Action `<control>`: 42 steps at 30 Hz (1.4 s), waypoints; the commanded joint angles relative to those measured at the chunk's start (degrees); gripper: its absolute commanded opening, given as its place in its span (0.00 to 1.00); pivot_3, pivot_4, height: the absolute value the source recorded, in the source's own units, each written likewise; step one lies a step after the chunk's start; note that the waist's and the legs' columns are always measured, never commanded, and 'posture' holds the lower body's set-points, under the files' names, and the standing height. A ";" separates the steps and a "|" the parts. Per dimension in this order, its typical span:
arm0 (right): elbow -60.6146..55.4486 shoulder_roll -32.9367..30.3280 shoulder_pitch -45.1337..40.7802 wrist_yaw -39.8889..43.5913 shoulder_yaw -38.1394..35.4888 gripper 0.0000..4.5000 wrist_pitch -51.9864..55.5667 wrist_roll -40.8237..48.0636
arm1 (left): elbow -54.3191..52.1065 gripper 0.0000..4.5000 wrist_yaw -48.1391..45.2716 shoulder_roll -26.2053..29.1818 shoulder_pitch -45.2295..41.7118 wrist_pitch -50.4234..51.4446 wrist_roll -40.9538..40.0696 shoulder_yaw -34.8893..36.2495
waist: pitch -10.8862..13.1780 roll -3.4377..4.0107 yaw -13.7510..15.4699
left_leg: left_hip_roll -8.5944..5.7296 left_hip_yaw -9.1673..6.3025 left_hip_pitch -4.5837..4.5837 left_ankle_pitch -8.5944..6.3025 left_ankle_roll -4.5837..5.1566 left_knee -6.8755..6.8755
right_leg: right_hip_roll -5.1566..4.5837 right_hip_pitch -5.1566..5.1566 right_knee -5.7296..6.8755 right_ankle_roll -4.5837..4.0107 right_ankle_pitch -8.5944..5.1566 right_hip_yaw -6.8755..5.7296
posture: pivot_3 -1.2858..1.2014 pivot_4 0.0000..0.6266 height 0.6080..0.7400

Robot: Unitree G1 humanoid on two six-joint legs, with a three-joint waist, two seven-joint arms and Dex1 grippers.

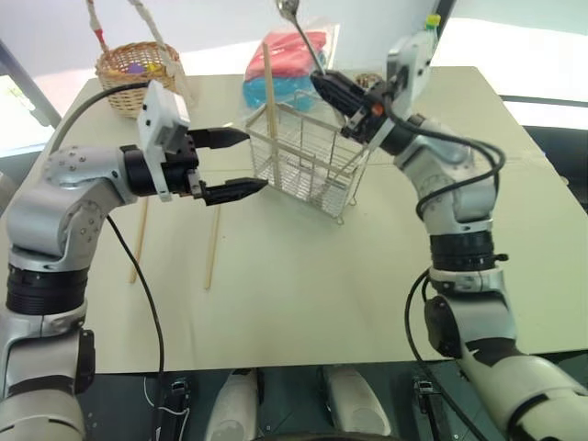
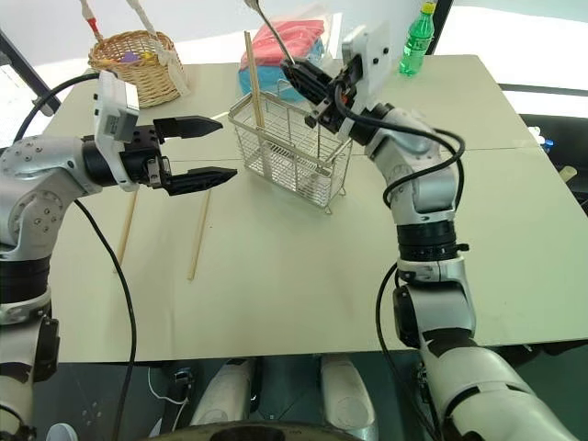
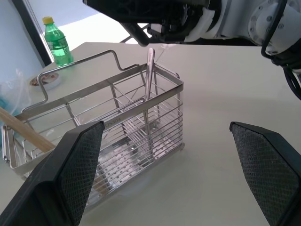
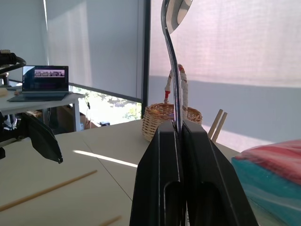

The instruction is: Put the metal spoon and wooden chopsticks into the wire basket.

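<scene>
Over the table (image 1: 303, 285), we see the right gripper (image 2: 296, 72) clamped tight on the metal spoon (image 4: 172, 56), bowl end up above the fingers, handle running down past them into the wire basket (image 2: 289, 147) directly below. From the left wrist cam the spoon's handle stands nearly upright inside the basket's near end, w/ the right gripper just above it. The left gripper (image 1: 237, 163) hangs level beside the basket, jaws spread wide & holding nothing, fingertips pointed at the basket's side, close but apart from it. Two of the wooden chopsticks (image 1: 269, 96) stand tilted in the basket's far end, well clear of the right gripper; two more (image 2: 198, 234) lie flat on the table below the left gripper. Beyond the left gripper sits a wicker basket (image 1: 136, 72); beyond the right, a green bottle (image 2: 418, 39) & a bagged red-and-blue bundle (image 2: 294, 50).
</scene>
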 commanded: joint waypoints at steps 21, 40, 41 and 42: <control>0.78 2.01 4.76 -4.95 -0.93 0.93 -5.59 -1.17 | -0.77 1.00 -0.11 1.01 -1.38 0.18 -0.39 1.65 | 0.00 0.00 -0.01 | 0.00 0.00 0.01 0.00 0.00 -0.02 | 0.02 0.00 0.00 0.00 0.00 0.00 | 0.52 0.24 1.00; -10.22 -3.99 0.34 -3.53 -2.95 0.99 1.33 4.14 | -0.12 1.00 -0.60 -0.04 -1.99 -0.57 0.22 0.88 | 0.01 0.02 0.01 | 0.00 0.00 0.00 0.00 0.00 -0.10 | 0.01 -0.05 -0.01 -0.01 0.00 0.01 | 0.52 0.24 1.00; -11.52 -4.98 0.18 -3.40 -3.00 0.99 2.44 4.62 | -0.06 1.00 -0.62 -0.05 -1.99 -0.61 0.29 0.85 | 0.01 0.01 0.02 | 0.00 0.00 0.00 0.00 0.00 -0.10 | 0.01 -0.05 -0.01 -0.01 -0.01 0.01 | 0.52 0.24 1.00; -12.67 -5.94 0.09 -3.33 -3.05 0.99 3.43 5.00 | 0.00 1.00 -0.63 -0.06 -1.97 -0.66 0.35 0.83 | 0.01 0.02 0.03 | 0.01 0.00 0.00 0.00 0.00 -0.10 | 0.01 -0.04 -0.02 -0.01 -0.01 0.00 | 0.52 0.24 1.00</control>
